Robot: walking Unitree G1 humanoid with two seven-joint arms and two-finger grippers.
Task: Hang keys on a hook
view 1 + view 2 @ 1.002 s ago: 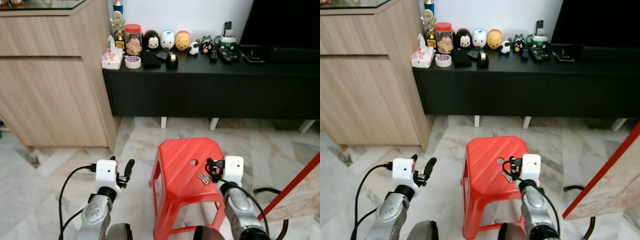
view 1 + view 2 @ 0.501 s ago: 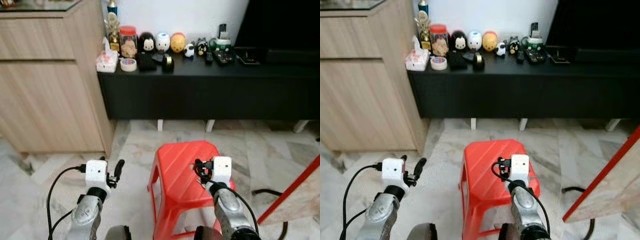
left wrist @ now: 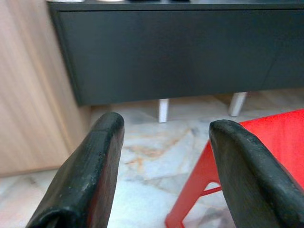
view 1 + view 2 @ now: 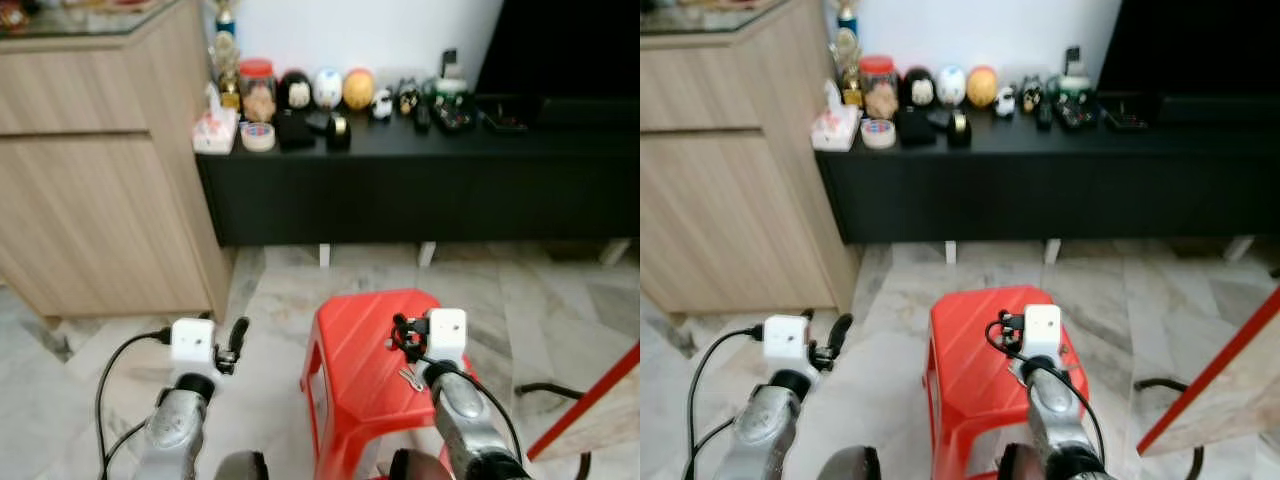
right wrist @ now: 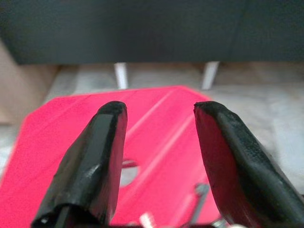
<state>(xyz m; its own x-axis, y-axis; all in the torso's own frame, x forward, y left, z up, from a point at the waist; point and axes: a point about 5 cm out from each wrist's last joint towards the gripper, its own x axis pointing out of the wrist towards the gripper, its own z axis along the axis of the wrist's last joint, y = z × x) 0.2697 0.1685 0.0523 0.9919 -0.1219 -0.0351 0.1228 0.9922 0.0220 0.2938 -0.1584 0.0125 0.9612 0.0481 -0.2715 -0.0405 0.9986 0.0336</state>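
From the left eye view, a small bunch of silvery metal keys (image 4: pixel 408 377) lies on the top of a red plastic stool (image 4: pixel 355 345), just beside the right gripper (image 4: pixel 402 334), which hangs over the stool's seat on its silver arm; the left gripper (image 4: pixel 236 339) is held out over the pale marble floor (image 4: pixel 270 300), well apart from the stool. Behind stand a long black low cabinet (image 4: pixel 420 180) carrying a row of small ornaments and a light wooden cupboard (image 4: pixel 100 180). The right eye view gives the same scene, the right gripper over the stool's seat, the keys hard to make out there. In the left wrist view the left gripper's two black fingers (image 3: pixel 85 180) stand well apart with nothing between them, looking toward the cabinet's foot and a corner of the stool. In the right wrist view the right gripper's fingers (image 5: pixel 95 161) are likewise spread and empty, poised above the seat and its round hole (image 5: pixel 127 174), with the keys at the near edge, partly cut off. No hook is visible (so its whereabouts cannot be judged). The risk, I judge, lies in the pickup: the keys lie flat on a hard, ribbed seat, so closing fingers could skid them along it or off the edge, or catch a single key and let the bunch dangle loosely.
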